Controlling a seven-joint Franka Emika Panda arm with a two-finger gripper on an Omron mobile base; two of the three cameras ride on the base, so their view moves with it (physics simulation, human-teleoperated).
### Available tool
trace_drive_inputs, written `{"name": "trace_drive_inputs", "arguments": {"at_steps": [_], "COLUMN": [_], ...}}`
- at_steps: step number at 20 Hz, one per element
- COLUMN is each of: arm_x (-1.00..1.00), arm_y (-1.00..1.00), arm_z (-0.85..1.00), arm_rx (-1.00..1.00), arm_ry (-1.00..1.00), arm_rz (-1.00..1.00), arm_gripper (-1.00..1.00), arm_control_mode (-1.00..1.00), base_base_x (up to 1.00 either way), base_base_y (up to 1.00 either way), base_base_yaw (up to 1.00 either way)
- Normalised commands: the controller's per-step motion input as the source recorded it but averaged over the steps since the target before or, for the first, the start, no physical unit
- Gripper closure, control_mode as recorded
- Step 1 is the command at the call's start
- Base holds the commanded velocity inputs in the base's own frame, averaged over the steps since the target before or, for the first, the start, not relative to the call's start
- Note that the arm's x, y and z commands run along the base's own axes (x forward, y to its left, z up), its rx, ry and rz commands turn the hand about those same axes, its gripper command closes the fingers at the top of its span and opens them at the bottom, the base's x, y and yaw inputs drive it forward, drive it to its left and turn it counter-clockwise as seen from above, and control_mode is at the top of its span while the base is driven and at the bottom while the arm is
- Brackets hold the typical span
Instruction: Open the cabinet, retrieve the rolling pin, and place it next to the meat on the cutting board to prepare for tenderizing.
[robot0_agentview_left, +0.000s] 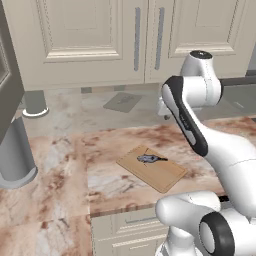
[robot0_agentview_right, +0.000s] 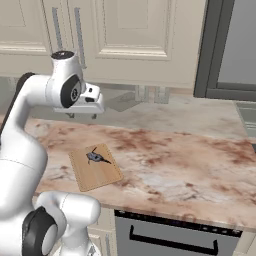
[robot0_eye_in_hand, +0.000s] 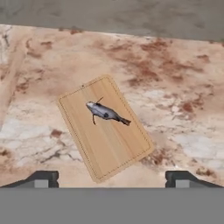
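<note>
The cabinet (robot0_agentview_left: 95, 35) hangs above the counter with both doors closed, its grey bar handles (robot0_agentview_left: 137, 37) side by side; in the right base view the cabinet (robot0_agentview_right: 135, 30) spans the top. The rolling pin is hidden. A tan cutting board (robot0_agentview_left: 159, 172) (robot0_agentview_right: 97, 172) (robot0_eye_in_hand: 109, 144) lies near the counter's front edge with the small grey-blue meat (robot0_agentview_left: 150, 159) (robot0_agentview_right: 97, 158) (robot0_eye_in_hand: 105, 112) on it. My gripper (robot0_agentview_left: 166, 116) (robot0_agentview_right: 82, 116) (robot0_eye_in_hand: 111, 180) hovers open and empty high above the board, pointing down at it.
The cutting board's reflection shows in the glossy back wall below the cabinet. A grey body stands at left, with its reflection at back left. A dark tall frame (robot0_agentview_right: 210, 50) rises at right, and a dark appliance front (robot0_agentview_right: 175, 235) sits below the counter.
</note>
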Motion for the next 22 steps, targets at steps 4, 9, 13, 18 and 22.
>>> {"name": "trace_drive_inputs", "arguments": {"at_steps": [4, 9, 13, 18, 22], "arm_x": [-0.73, -0.6, -0.12, 0.01, 0.0], "arm_y": [0.0, 0.03, 0.17, 0.14, 0.19], "arm_z": [0.24, 0.35, 0.41, 0.45, 0.57], "arm_rx": [-0.06, -0.03, 0.05, 0.19, 0.11], "arm_ry": [-0.38, -0.41, -0.31, -0.26, -0.31], "arm_rz": [0.0, 0.0, 0.0, 0.0, 0.0], "arm_gripper": [-1.0, -1.0, -1.0, -1.0, -1.0], "arm_control_mode": [-1.0, -1.0, -1.0, -1.0, -1.0], "base_base_x": [0.0, 0.0, 0.0, 0.0, 0.0], "base_base_y": [0.0, 0.0, 0.0, 0.0, 0.0], "base_base_yaw": [0.0, 0.0, 0.0, 0.0, 0.0]}}
